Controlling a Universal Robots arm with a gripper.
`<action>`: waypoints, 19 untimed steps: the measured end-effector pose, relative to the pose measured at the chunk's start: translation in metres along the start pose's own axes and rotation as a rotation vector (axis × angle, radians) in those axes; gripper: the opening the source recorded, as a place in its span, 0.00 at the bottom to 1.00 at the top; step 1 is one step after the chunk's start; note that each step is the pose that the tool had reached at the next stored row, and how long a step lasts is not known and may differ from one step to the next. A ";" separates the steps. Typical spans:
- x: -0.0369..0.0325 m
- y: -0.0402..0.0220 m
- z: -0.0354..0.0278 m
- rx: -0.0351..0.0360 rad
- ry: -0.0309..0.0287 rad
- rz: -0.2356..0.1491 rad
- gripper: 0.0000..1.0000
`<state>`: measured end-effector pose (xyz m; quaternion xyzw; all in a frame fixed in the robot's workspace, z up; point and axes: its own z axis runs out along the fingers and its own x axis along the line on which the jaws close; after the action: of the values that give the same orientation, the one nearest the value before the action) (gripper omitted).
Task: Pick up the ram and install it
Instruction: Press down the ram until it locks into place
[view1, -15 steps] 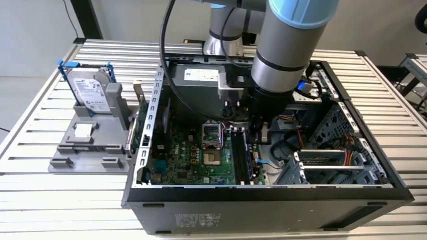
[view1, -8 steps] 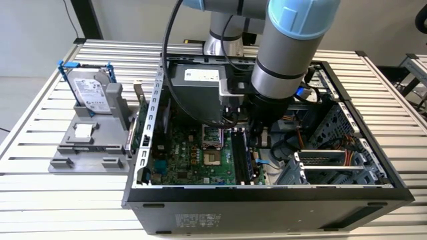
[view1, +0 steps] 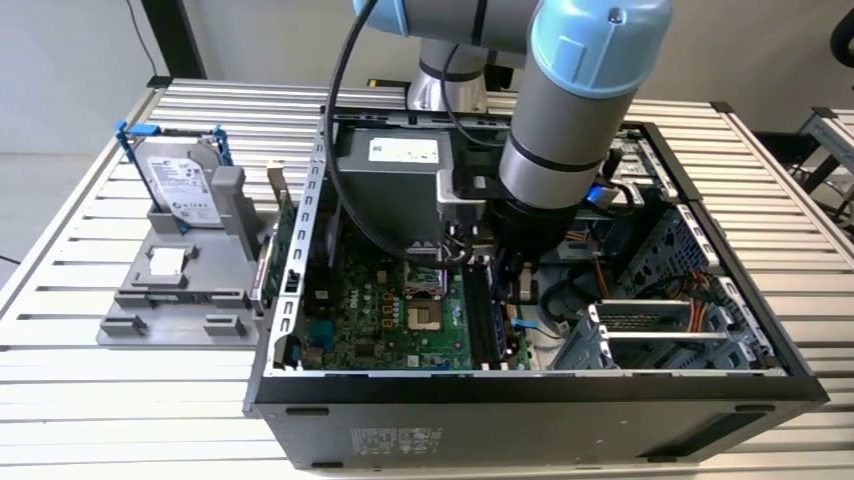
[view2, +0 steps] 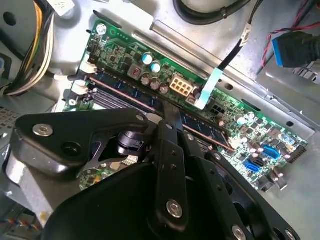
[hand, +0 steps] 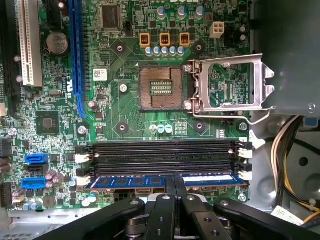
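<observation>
While the arm reaches down into the open computer case (view1: 534, 385), the exterior view shows the gripper (view1: 514, 262) low over the motherboard (view1: 387, 310), beside the slots. A hard drive (view1: 180, 185) stands in a grey holder well away, outside the case.

In the second wrist view, the gripper (view2: 172, 112) has its fingers drawn narrow, tips meeting on the top edge of the ram (view2: 200, 127). The ram is a long, thin, dark stick lying lengthwise in a slot, directly under the fingertips.

In the first wrist view, the gripper (hand: 174, 181) pinches the ram (hand: 165, 180) at its middle. The ram looks blue here, with a pale label toward one end and black chips along it. It sits in the slot nearest the gripper; three empty black slots (hand: 162, 155) lie just beyond, then the processor socket (hand: 161, 88).

The step in hand appears to be seating. The white latches (hand: 244, 175) at the ends look not fully shut, so I judge that a straight, even downward push is called for.
</observation>
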<state>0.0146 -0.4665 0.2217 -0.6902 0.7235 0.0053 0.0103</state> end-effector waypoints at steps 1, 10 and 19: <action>0.0000 0.0000 0.0020 0.0001 -0.0005 0.000 0.00; -0.0008 -0.0001 -0.0156 0.0005 -0.0020 0.000 0.00; -0.0017 -0.0004 -0.0565 0.0004 -0.0019 0.000 0.00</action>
<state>0.0146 -0.4661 0.2782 -0.6902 0.7235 0.0058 0.0111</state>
